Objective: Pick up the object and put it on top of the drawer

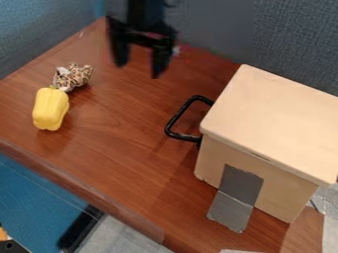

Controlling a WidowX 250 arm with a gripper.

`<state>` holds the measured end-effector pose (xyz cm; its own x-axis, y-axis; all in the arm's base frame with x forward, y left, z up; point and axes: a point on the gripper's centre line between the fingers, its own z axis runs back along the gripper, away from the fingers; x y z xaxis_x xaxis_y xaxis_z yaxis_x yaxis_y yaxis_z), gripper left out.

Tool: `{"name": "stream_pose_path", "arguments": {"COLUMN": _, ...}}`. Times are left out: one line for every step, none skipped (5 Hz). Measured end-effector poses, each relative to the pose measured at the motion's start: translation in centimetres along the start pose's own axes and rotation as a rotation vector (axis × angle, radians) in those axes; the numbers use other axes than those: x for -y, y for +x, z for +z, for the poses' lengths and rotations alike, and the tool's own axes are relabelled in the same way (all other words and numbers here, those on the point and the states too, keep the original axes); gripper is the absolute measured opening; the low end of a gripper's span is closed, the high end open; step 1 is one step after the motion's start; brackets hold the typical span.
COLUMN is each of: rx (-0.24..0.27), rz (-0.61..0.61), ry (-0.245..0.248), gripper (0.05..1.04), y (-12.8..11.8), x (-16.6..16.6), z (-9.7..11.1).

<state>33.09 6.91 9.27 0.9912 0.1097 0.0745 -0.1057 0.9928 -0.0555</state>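
A: Where's the object?
B: The task names none: either the pepper (50,111) or the toy (74,77) just beside it, both on the desk (125,143), well apart from the drawer (274,116).
A: And the fingers (160,62)?
B: Spread, holding nothing.
A: Risks?
B: Crowding could make them snag both. The pepper's smooth curves might slip. Carried low, either could clip the handle (175,120).

One yellow, smooth bell pepper (51,108) and one small, brown-spotted soft-looking object (74,76) lie at the left. At the right stands one pale, box-shaped drawer unit (277,118), with one black, angular handle (175,118) and at least one grey tape strip (239,185). They share one brown wood-grain table (132,148).
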Motion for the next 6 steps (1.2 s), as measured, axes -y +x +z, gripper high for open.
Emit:
{"name": "stream_pose_path", "arguments": {"rx": 0.022, "rz": 0.061, "ry": 0.038, "gripper": 1.0, "y": -0.1, "x": -2.7, "z": -0.1}}
{"name": "stream_pose_path", "arguments": {"rx": 0.02, "rz": 0.169, "ry": 0.113, "gripper": 1.0, "y": -1.0, "x": -7.2, "z": -0.7}}
{"name": "stream_pose_path", "arguments": {"rx": -0.002, "rz": 0.226, "ry": 0.156, "gripper": 1.0, "y": -1.4, "x": -8.9, "z": -2.1}}
{"name": "stream_pose_path", "arguments": {"rx": -0.032, "rz": 0.271, "ry": 0.195, "gripper": 1.0, "y": -1.2, "x": -10.6, "z": -3.7}}
{"name": "stream_pose_path", "arguments": {"rx": -0.066, "rz": 0.253, "ry": 0.208, "gripper": 1.0, "y": 0.6, "x": -11.7, "z": -5.1}}
{"name": "stream_pose_path", "arguments": {"rx": -0.089, "rz": 0.188, "ry": 0.249, "gripper": 1.0, "y": 2.9, "x": -12.5, "z": -5.4}}
